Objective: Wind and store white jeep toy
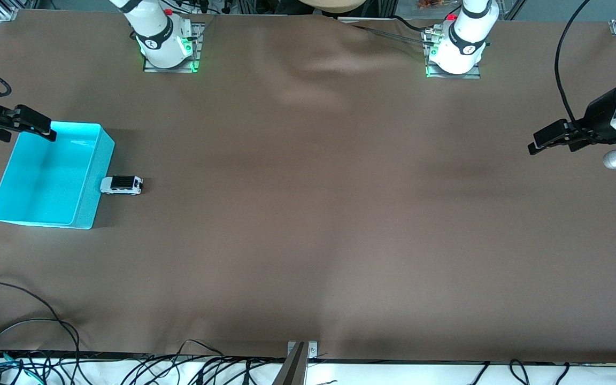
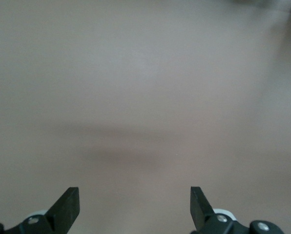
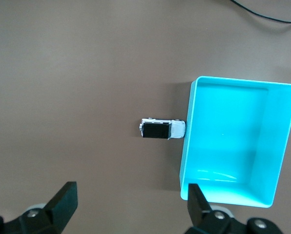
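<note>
The white jeep toy (image 1: 121,185) (image 3: 161,129), with a black roof, stands on the brown table cloth. One of its ends is right at the outer wall of the cyan bin (image 1: 95,182) (image 3: 185,146), on the side toward the left arm. Nothing lies in the bin. My right gripper (image 1: 46,130) (image 3: 133,200) hangs open and holds nothing, over the bin's corner nearest the robots' bases. My left gripper (image 1: 534,146) (image 2: 135,204) is also open and holds nothing, waiting in the air over bare cloth at the left arm's end of the table.
Loose black cables (image 1: 30,342) lie along the table edge nearest the front camera, mostly at the right arm's end. A metal bracket (image 1: 301,350) sits at the middle of that edge. The cloth is wrinkled between the two arm bases (image 1: 313,64).
</note>
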Controlling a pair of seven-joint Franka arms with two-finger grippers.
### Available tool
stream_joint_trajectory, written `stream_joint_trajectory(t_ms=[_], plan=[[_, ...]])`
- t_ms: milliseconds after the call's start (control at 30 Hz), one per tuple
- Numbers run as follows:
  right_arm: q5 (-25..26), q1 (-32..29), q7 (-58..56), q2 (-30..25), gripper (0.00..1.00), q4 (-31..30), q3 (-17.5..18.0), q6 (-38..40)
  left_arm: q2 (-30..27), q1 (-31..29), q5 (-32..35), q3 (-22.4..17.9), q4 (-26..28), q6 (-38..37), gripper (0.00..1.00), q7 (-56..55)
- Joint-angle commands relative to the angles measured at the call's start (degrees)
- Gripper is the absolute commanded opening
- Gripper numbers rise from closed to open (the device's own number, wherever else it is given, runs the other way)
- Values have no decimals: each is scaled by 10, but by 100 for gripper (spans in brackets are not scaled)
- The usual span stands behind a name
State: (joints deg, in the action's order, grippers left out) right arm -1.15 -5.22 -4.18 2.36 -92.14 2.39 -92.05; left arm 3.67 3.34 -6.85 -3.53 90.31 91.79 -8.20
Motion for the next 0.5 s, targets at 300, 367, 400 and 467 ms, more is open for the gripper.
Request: stream_joint_trajectory(t_ms=[300, 367, 400, 467], plan=[[4, -1, 44, 3, 100, 8, 4, 14, 9, 2, 16, 8, -9, 7, 100, 4], [4, -1, 44, 4, 100, 8, 4, 14, 7, 0, 17, 16, -8, 6, 100, 4], [4, -1, 44, 4, 100, 8, 4, 14, 7, 0, 17, 18, -8, 6, 100, 3], [4, -1, 44, 4, 100, 7, 5, 16, 6, 0, 18, 18, -9, 5, 100, 3]])
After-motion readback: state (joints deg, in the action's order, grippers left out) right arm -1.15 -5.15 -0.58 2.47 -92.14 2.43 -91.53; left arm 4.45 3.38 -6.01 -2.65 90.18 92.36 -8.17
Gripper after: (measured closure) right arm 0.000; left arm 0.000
